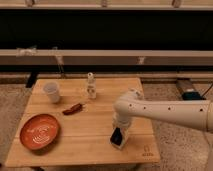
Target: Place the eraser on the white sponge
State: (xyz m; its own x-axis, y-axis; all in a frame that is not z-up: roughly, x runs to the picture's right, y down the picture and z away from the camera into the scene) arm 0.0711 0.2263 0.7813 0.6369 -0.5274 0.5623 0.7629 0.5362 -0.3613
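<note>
So the square wooden table (100, 142) has the round orange plate (39, 131) front-left, white cup (51, 92) behind it, dark red chili-shaped thing (73, 108) mid-table, small white bottle (91, 85) further back. The robot's gripper (118, 140) is low over the front-right.

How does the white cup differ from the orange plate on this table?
The white cup stands upright and tall near the table's back left; the orange plate lies flat and low at the front left. The cup is small and plain white; the plate is much wider, orange with a pale swirl. Both sit far from the hand, which is down at the table's front right.
</note>
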